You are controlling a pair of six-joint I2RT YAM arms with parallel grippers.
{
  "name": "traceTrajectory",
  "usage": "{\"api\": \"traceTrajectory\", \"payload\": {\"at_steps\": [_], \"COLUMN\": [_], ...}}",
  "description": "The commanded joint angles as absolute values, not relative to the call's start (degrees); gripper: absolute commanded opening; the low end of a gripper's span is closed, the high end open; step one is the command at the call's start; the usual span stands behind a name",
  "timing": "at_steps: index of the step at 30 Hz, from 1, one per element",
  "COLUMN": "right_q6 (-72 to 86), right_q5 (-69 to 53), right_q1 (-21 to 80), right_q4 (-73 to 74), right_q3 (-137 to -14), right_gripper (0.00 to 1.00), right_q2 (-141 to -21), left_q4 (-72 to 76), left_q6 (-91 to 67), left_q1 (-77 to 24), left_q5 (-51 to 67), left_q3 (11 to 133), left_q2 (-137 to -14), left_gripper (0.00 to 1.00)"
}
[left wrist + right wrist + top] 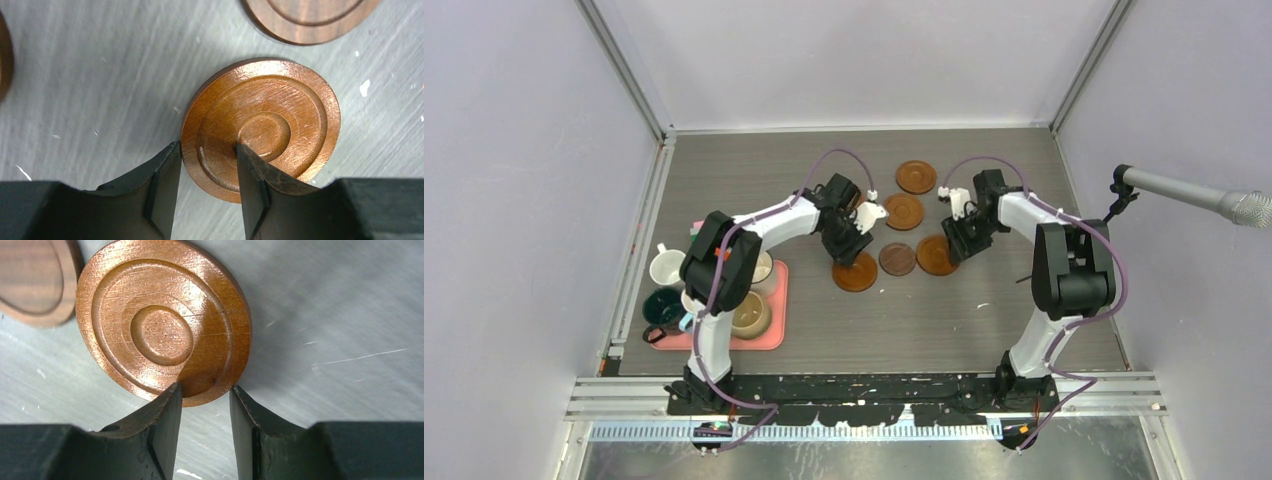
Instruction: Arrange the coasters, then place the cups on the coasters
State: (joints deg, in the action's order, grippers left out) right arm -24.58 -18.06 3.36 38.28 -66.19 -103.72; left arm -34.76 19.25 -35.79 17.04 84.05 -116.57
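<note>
The left gripper [207, 147] is part open at the rim of an orange-brown coaster [270, 120]. One finger stands outside the edge, and the other presses on the top face, beside the round centre. This coaster lies on the table [984, 330] and is the one nearest to the arm bases.

The right gripper [204, 387] has its fingers a little apart at the near rim of a second orange-brown coaster [160, 330]. One fingertip overlaps the rim and the other is just beside the edge. I cannot tell if they press it.

Between these two coasters lies a darker coaster [897, 259], just beside the second one. Farther back are a fourth coaster [904, 211] and a fifth coaster [916, 176].

Well apart, at the left side of the table, a tan mug [751, 313] stands on a pink tray [776, 300]. A dark green mug [664, 305] and a white mug [665, 267] stand at its left side.
</note>
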Motion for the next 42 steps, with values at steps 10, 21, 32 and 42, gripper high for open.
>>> {"api": "traceTrajectory", "payload": {"at_steps": [10,21,32,42], "right_q6": [-31.02,-33.5,-25.1,-20.8], "right_q5": [-15.24,-12.26,-16.23,-24.67], "right_q1": [4.24,4.65,3.96,-4.56], "right_q4": [43.8,47.68,48.47,49.36], "right_q3": [-52.16,-48.82,-56.12,-62.22], "right_gripper": [0.43,0.61,0.77,0.77], "right_q2": [-92.14,-85.87,-82.17,-83.03], "left_q4": [-35.73,-37.8,-36.5,-35.48], "left_q6": [23.37,22.06,13.91,8.62], "left_q1": [-37.91,-39.02,-39.02,-39.23], "left_q5": [16.27,15.08,20.5,22.78], "left_q3": [70.76,71.73,90.09,105.77], "left_q2": [-105.82,-104.9,-112.51,-125.83], "left_gripper": [0.46,0.68,0.88,0.8]}}
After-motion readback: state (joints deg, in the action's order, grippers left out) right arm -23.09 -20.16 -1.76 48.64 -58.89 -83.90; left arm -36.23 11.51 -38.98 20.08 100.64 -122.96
